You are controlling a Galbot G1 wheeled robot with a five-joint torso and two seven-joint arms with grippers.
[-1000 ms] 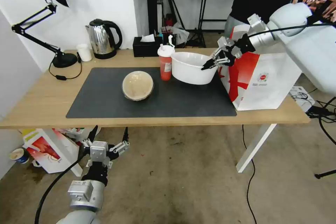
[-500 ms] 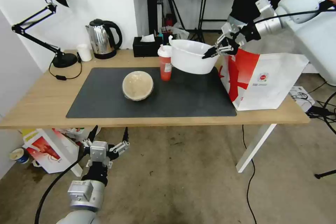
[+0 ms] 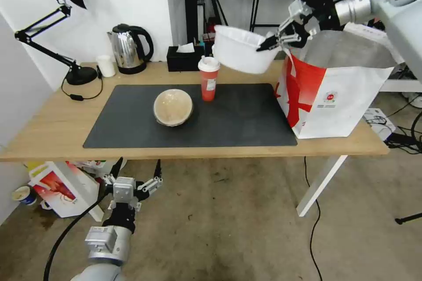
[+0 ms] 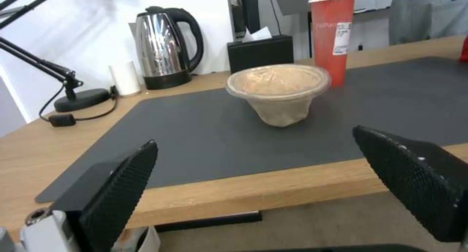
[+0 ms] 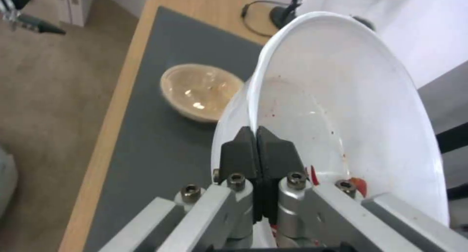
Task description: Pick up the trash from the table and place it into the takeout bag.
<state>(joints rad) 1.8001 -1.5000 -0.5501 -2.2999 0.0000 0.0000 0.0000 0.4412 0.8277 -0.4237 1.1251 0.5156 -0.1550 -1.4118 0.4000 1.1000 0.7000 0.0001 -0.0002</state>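
My right gripper (image 3: 265, 46) is shut on the rim of the wide white bowl (image 3: 242, 55), which hangs tilted in the air above the table's back edge, just left of the takeout bag (image 3: 338, 96). The right wrist view shows the pinched rim under my right gripper (image 5: 255, 135) and red scraps inside the white bowl (image 5: 341, 109). The red cup (image 3: 209, 78) and the tan lidded bowl (image 3: 172, 106) stand on the dark mat (image 3: 246, 127). My left gripper (image 3: 136, 171) hangs open in front of the table's front edge; its wrist view faces the tan bowl (image 4: 278, 91) and red cup (image 4: 331, 36).
A kettle (image 3: 128, 49), a small white cup (image 3: 106, 66), a black desk lamp (image 3: 66, 30) and a black tissue box (image 3: 184, 58) line the table's back edge. A red-and-white box (image 3: 61, 186) lies on the floor under the table. A person stands behind the bag.
My right gripper has lifted the white bowl off the mat and carried it up and slightly back, tilting it; it now hangs near the bag's open top. The left arm is unmoved.
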